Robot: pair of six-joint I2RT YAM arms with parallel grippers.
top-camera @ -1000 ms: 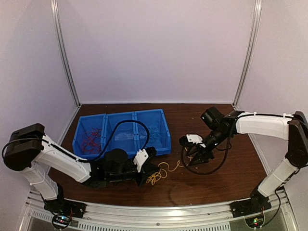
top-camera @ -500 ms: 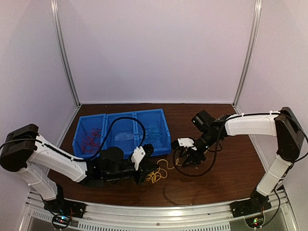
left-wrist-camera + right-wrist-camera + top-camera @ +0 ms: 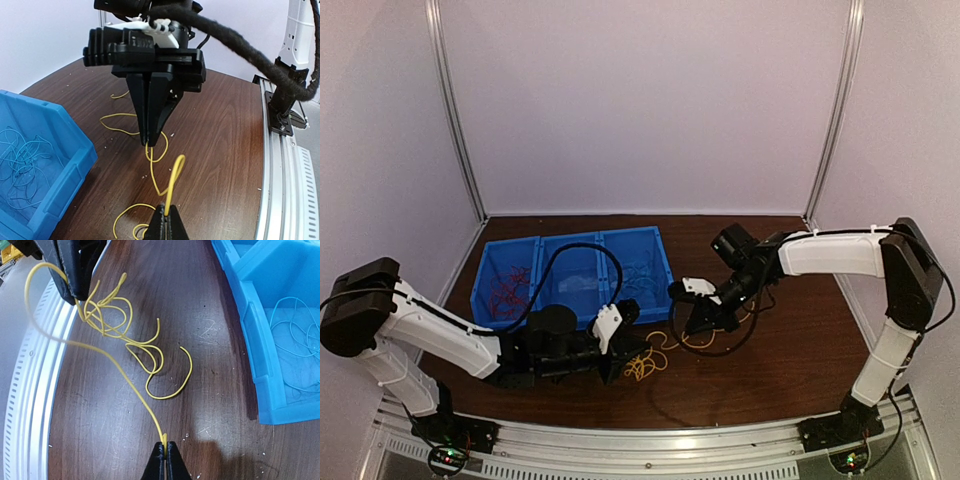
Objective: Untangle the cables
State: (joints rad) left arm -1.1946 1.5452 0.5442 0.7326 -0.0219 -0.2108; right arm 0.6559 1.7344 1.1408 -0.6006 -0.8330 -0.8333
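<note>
**Desk:** Where is the yellow cable right now?

**Operator:** In my right wrist view, the yellow cable (image 3: 145, 352) lies in loose curls on the tabletop (image 3: 200, 290). It fills the middle and upper left of the frame, near the wall of the blue bin (image 3: 260, 355) but apart from it. I can't tell whether it is one wire or several.

**Desk:** And the hands?

**Operator:** My right hand (image 3: 165, 446) is clenched at bottom centre of that frame. It pinches a strand that runs up and left toward the heap. My left hand (image 3: 166, 209) is clenched too, at the bottom centre of its own wrist view. It is grasping the yellow cable, which arches out of its tips in a tall loop. Just behind that loop, the right hand's fingers point down at the tabletop, tips pressed together.

**Desk:** The other colours?

**Operator:** From overhead, the red cables (image 3: 505, 290) sit in the bin's left compartment. The light blue cables (image 3: 642, 272) are in its right compartment. I can't make out what is in the middle one. Both hands are low in the centre of that frame, near each other, with the yellow curls between them.
</note>
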